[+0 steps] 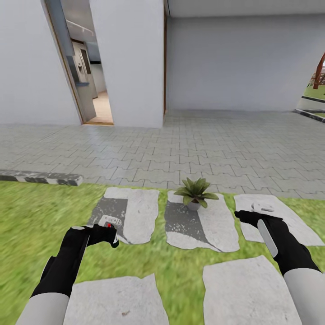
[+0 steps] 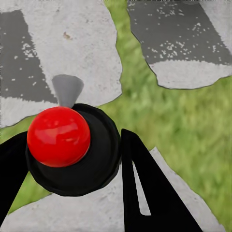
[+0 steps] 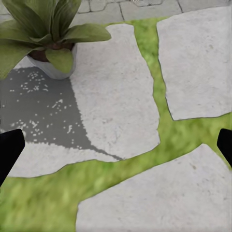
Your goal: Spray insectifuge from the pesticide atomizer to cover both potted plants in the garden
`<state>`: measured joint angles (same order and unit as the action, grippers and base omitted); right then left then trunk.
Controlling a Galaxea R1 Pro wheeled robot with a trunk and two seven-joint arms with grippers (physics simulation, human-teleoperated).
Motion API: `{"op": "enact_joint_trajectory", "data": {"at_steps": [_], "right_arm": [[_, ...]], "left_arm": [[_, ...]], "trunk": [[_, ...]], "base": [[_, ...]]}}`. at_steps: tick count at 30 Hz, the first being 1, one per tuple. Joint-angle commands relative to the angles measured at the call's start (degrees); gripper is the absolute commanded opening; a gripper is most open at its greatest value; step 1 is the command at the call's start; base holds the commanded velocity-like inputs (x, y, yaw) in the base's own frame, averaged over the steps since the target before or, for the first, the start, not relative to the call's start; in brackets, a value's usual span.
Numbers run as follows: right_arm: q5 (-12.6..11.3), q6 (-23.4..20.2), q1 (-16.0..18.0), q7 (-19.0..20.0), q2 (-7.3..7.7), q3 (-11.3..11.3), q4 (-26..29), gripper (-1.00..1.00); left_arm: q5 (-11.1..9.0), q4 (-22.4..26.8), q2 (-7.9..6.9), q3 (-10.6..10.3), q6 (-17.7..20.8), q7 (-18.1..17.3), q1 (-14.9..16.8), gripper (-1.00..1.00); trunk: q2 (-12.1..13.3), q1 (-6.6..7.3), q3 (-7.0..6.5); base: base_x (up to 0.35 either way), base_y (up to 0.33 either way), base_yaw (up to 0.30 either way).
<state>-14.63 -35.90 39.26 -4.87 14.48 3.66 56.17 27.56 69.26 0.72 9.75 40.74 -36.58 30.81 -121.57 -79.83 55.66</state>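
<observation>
My left gripper [image 1: 107, 233] is shut on the pesticide atomizer [image 1: 109, 222], held low over the lawn at the near edge of a stepping stone. In the left wrist view the atomizer [image 2: 58, 136] shows a red knob on a round black cap with a grey nozzle, gripped between two black fingers [image 2: 145, 188]. One potted plant [image 1: 195, 191], a light-green rosette in a pale pot, stands on the middle stone ahead. The right wrist view has the same plant [image 3: 44, 30] close by. My right gripper [image 1: 243, 216] hangs open and empty right of the plant, fingertips [image 3: 9, 150] wide apart.
Grey stepping stones [image 1: 135, 212] lie in green lawn around both arms. A small whitish part of my right gripper shows over the right stone. Beyond are grey paving [image 1: 203, 144], a striped kerb [image 1: 40, 177], white walls and an open doorway [image 1: 92, 90].
</observation>
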Motion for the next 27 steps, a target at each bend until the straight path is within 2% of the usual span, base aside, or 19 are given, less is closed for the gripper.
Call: {"op": "enact_joint_trajectory", "data": {"at_steps": [1, 27], "right_arm": [[-0.61, -0.22, 0.02, -0.49, 0.03, -0.06, 0.08, 1.0], [-0.64, -0.22, 0.02, -0.49, 0.03, -0.06, 0.08, 1.0]], "left_arm": [[0.56, 0.08, 0.07, 0.18, 0.13, -0.6, 0.04, -1.0], [0.5, 0.05, 0.15, 0.18, 0.13, -0.6, 0.04, -1.0]], "trunk": [[0.39, 0.23, -0.13], [10.82, 5.94, -4.8]], "base": [[0.0, 0.0, 0.0], [0.0, 0.0, 0.0]]}}
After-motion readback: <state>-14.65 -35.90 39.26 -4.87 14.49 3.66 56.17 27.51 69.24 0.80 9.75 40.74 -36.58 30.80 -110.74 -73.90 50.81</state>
